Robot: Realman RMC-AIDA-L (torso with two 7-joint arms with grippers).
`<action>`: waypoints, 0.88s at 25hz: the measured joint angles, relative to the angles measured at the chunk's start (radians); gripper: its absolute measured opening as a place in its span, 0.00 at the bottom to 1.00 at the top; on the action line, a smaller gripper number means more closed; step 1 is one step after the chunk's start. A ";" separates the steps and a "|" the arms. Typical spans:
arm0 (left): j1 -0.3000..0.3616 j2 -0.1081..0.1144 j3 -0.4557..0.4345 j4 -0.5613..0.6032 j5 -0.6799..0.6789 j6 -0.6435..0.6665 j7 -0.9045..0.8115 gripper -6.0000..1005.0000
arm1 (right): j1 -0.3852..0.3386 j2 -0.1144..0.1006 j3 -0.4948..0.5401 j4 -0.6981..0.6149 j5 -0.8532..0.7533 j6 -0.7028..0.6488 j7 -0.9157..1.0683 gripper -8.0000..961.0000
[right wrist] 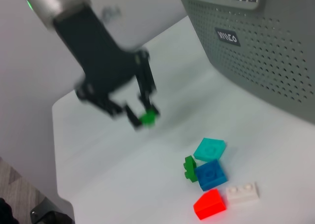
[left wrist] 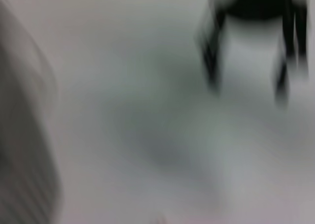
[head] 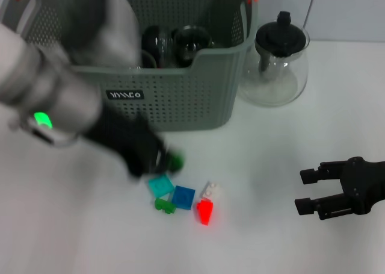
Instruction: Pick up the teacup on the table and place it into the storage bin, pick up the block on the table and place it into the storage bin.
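Observation:
The grey-green perforated storage bin [head: 180, 99] stands at the back of the table, and it also shows in the right wrist view [right wrist: 266, 61]. Dark glass teacups [head: 189, 42] sit inside it. My left gripper [head: 161, 161] is in front of the bin, above the table, shut on a small green block [head: 175, 161]; the right wrist view shows this gripper [right wrist: 142, 116] and the block [right wrist: 146, 118] too. Loose blocks lie below it: teal [head: 161, 185], blue [head: 183, 197], green [head: 163, 206], white [head: 210, 189] and red [head: 205, 212]. My right gripper [head: 304, 191] is open and empty at the right.
A glass teapot with a black lid [head: 280, 63] stands right of the bin. The left wrist view is blurred, with two dark fingers [left wrist: 211, 51] showing over the white table. The table's edge [right wrist: 59, 150] shows in the right wrist view.

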 joint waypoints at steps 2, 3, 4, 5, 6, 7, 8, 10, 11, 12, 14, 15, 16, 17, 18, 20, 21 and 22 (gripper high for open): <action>-0.030 0.004 -0.178 0.027 -0.129 0.017 -0.022 0.19 | 0.001 0.000 0.000 0.000 0.000 0.000 -0.002 0.92; -0.047 0.010 -0.255 0.032 -0.196 0.016 -0.028 0.19 | 0.001 0.000 0.000 0.000 0.000 0.000 -0.003 0.92; -0.058 0.015 -0.295 0.034 -0.229 0.013 -0.030 0.19 | 0.001 0.000 0.000 0.000 0.000 0.000 -0.004 0.92; -0.078 0.027 -0.336 0.028 -0.269 0.003 -0.035 0.19 | 0.003 0.000 -0.001 0.000 0.000 0.000 -0.004 0.92; -0.098 0.040 -0.367 0.020 -0.304 -0.014 -0.044 0.19 | 0.003 -0.001 -0.001 0.000 0.000 -0.001 -0.005 0.92; -0.114 0.050 -0.373 0.009 -0.316 -0.040 -0.054 0.19 | 0.005 -0.001 -0.001 0.000 0.000 -0.001 -0.005 0.92; -0.134 0.061 -0.371 -0.005 -0.313 -0.095 -0.074 0.19 | 0.006 -0.002 -0.001 0.000 0.000 -0.003 -0.005 0.92; -0.167 0.076 -0.344 -0.041 -0.278 -0.200 -0.108 0.19 | 0.008 -0.002 -0.001 -0.001 0.000 -0.004 -0.005 0.92; -0.185 0.084 -0.325 -0.069 -0.249 -0.262 -0.127 0.19 | 0.008 -0.002 -0.001 -0.001 0.000 -0.003 -0.005 0.92; -0.200 0.090 -0.309 -0.095 -0.227 -0.305 -0.143 0.19 | 0.008 -0.002 -0.002 -0.002 0.000 -0.003 -0.005 0.92; -0.255 0.108 -0.265 -0.207 -0.148 -0.431 -0.187 0.19 | 0.008 -0.003 -0.004 -0.003 0.000 -0.002 -0.006 0.92; -0.273 0.112 -0.254 -0.249 -0.123 -0.468 -0.199 0.19 | 0.009 -0.003 -0.004 -0.005 0.000 -0.001 -0.006 0.92; -0.304 0.118 -0.242 -0.318 -0.087 -0.519 -0.214 0.19 | 0.009 -0.003 -0.005 -0.005 0.000 0.000 -0.006 0.92; -0.327 0.122 -0.237 -0.369 -0.063 -0.552 -0.222 0.19 | 0.010 -0.003 -0.005 -0.005 0.000 0.001 -0.007 0.92; -0.350 0.124 -0.234 -0.415 -0.042 -0.578 -0.228 0.19 | 0.010 -0.004 -0.005 -0.006 0.000 0.001 -0.007 0.92; -0.389 0.125 -0.227 -0.504 0.007 -0.623 -0.232 0.19 | 0.010 -0.005 -0.005 -0.006 0.000 0.001 -0.007 0.92; -0.400 0.123 -0.221 -0.530 0.026 -0.637 -0.233 0.19 | 0.011 -0.006 -0.005 -0.006 0.000 0.001 -0.007 0.92; -0.407 0.118 -0.209 -0.544 0.041 -0.649 -0.233 0.21 | 0.011 -0.008 -0.004 -0.006 0.000 0.001 -0.007 0.92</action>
